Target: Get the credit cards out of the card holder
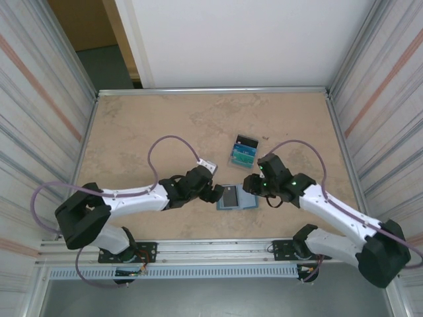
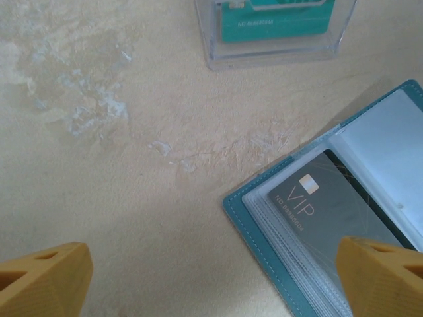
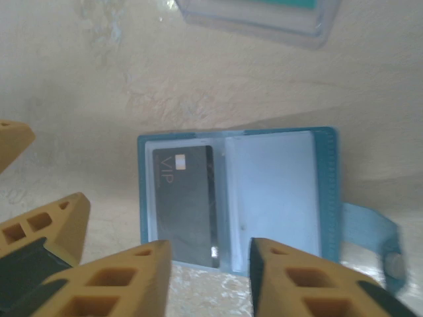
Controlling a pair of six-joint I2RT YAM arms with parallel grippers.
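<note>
The card holder lies open and flat on the table, close to the near edge and a little right of its middle. Its teal-blue rim frames clear sleeves. In the left panel sits a black card marked VIP, tucked inside a sleeve. The right panel looks pale and bare, and a strap sticks out from its right side.

Farther from the near edge, towards the middle of the table, stands a clear box. A teal card lies in it.

The left claw is just beside the holder's left edge, released, its fingers spread wide. One fingertip hangs over the bare table and the other over the holder's far left corner.

The right claw is at the holder's right side. Its fingers are drawn partway together with a narrow gap left between them, above the holder's far edge. Nothing sits pinched in that gap. The fingers do not touch the holder.
</note>
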